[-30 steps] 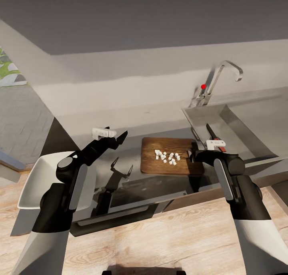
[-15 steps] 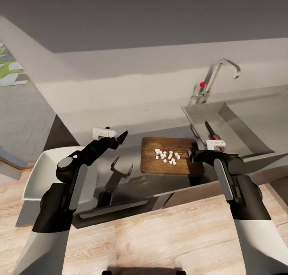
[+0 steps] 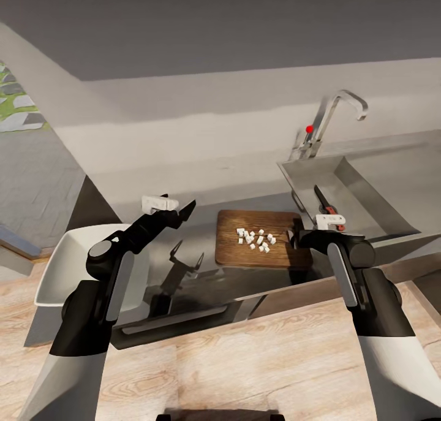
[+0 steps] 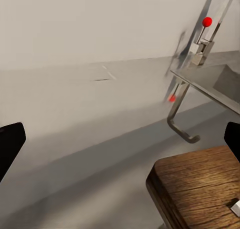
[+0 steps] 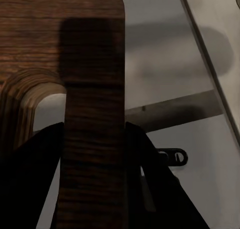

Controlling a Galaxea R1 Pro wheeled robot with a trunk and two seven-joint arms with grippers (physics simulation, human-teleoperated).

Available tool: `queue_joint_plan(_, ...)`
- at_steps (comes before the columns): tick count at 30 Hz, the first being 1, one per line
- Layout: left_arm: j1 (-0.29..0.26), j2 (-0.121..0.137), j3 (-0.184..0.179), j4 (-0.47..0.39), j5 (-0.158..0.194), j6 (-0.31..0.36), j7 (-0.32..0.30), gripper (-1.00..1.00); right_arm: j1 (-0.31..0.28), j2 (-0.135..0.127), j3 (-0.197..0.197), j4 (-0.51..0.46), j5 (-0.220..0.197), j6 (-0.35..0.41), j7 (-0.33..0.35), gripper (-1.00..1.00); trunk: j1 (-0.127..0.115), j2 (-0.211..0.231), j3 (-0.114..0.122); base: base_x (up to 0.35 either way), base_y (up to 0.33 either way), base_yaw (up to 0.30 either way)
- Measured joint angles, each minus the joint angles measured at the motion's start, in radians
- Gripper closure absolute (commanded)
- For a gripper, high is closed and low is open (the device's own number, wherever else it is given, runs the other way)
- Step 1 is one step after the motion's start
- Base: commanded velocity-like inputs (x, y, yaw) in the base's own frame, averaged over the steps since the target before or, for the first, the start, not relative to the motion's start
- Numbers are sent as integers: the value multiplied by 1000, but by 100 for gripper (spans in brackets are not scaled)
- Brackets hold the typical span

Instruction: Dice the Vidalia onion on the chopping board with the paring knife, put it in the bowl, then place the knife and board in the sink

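- The board is a dark brown wooden rectangle lying flat on the grey surface, with its right end just beside the sink.
- A cluster of small white onion pieces rests on the board, near its middle.
- The right claw is at the board's right end. In the right wrist view, the two dark fingers are closed on the strip of wood beside the handle slot; the board extends away from the claw.
- The knife lies in the sink, against the inner wall nearest the board, with its dark blade pointing towards the faucet and a reddish part on the handle.
- The sink is a steel basin set into the surface to the right of the board. The curved chrome faucet stands at its rear left corner and carries a red knob.
- The left claw hovers above the bare surface, left of the board and apart from it. Its fingers are spread wide and hold nothing; in the left wrist view the dark fingertips sit at opposite edges of the picture, with a board corner and the red knob ahead.
- The bowl is a white squarish dish on the surface at the far left, partly hidden by the left arm.
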Motion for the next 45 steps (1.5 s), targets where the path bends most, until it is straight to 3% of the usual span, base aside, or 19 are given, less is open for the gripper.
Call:
queue_joint_plan(36,0,0,0,0,0,0,0,-100,0,0,0,0,1,0,0,100,0,0,32,0,0,0)
queue_joint_plan(45,0,-11,0,0,0,0,-1,-100,0,0,0,0,0,-1,0,100,0,0,40,0,0,0)
